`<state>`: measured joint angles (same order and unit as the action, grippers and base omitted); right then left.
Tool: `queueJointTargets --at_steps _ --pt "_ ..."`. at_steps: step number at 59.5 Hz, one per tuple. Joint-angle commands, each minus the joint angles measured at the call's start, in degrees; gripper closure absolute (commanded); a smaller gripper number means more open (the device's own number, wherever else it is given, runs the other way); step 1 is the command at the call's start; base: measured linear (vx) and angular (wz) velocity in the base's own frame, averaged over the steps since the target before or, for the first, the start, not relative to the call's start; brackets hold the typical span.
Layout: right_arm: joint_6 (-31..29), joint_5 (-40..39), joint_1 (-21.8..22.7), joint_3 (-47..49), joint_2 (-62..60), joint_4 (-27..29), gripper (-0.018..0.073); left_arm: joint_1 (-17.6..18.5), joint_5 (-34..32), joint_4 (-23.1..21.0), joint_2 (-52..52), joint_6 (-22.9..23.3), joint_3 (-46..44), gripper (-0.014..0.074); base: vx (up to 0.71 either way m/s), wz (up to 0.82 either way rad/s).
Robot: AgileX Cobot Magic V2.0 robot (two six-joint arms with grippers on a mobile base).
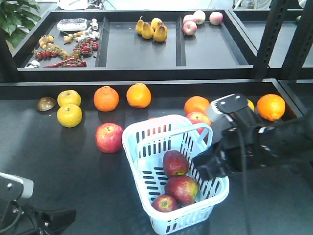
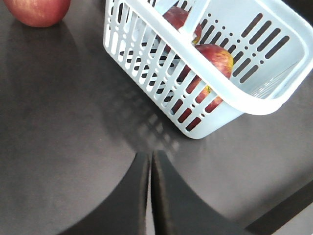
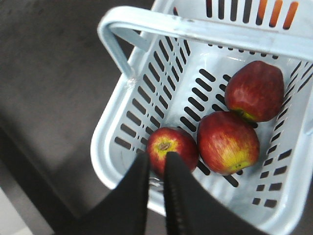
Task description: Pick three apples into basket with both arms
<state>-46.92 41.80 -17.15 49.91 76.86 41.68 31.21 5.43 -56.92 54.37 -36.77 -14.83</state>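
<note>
Right wrist view: three apples lie in the basket, directly under the right gripper, clenched and empty. Left gripper, also clenched, sits beside the basket.

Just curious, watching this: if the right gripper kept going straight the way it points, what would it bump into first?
Probably the smallest apple in the basket; the nearly shut right gripper points at it, though depth is unclear.
</note>
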Motion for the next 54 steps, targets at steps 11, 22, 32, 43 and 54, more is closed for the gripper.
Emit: queueJointTargets --at_steps 11,22,32,43,54 --pt "1.7 0.8 0.1 -6.2 -18.5 -3.8 0.0565 0.3 -0.7 -0.7 -0.5 0.2 -0.9 0.0603 0.0 0.0" --pt "11.4 -12.4 0.2 -20.8 -34.0 -13.8 0.0565 0.3 2.1 -0.7 -0.5 0.2 -0.9 0.0603 0.0 0.0" --pt "18.9 -17.0 0.2 -29.4 -43.2 -21.4 0.0565 0.3 2.8 -0.7 -0.5 0.2 -0.9 0.0603 0.0 0.0" --pt "19.7 -16.2 0.2 -31.9 -46.9 -23.4 0.0565 0.3 2.8 -0.7 -0.5 0.2 -0.9 0.0603 0.0 0.0" --pt "19.7 -15.1 0.2 -31.9 -47.0 -23.3 0.0565 0.3 2.8 -0.7 -0.5 0.2 -0.9 0.0603 0.0 0.0"
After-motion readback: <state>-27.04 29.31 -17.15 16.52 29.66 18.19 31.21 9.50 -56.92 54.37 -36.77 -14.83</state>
